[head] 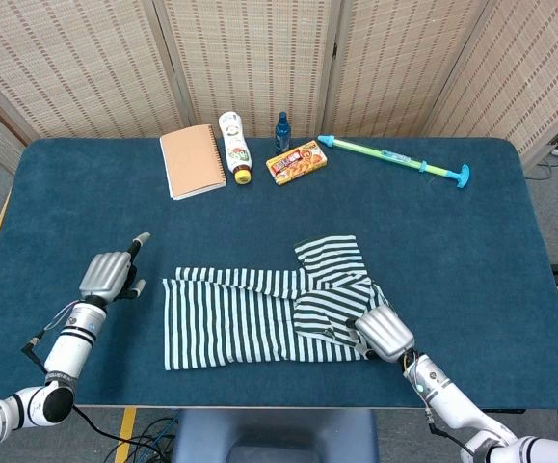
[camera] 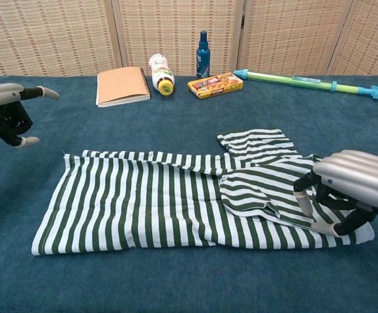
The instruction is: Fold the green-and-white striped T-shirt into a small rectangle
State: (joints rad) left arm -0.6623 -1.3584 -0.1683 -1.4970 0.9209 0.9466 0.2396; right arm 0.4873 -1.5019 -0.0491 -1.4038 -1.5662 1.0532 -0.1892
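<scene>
The green-and-white striped T-shirt [head: 259, 313] [camera: 156, 202] lies flat near the table's front edge, folded into a long band. One sleeve [head: 332, 253] [camera: 257, 141] sticks out at the back, and a flap [camera: 267, 189] lies folded over the band's right part. My right hand [head: 385, 333] [camera: 357, 182] hangs over the shirt's right end, its fingers [camera: 304, 200] apart and curved down toward the cloth, with nothing pinched that I can see. My left hand [head: 109, 274] [camera: 6, 107] hovers left of the shirt, clear of it, one finger stretched out, holding nothing.
Along the far side lie a tan notebook [head: 193, 160] [camera: 121, 85], a white bottle [head: 234, 147] on its side, an upright blue spray bottle [head: 282, 131] [camera: 203, 54], a snack box [head: 297, 161] and a long green-and-blue water pump [head: 394, 159] [camera: 306, 82]. Folding screens stand behind the blue table [head: 471, 270].
</scene>
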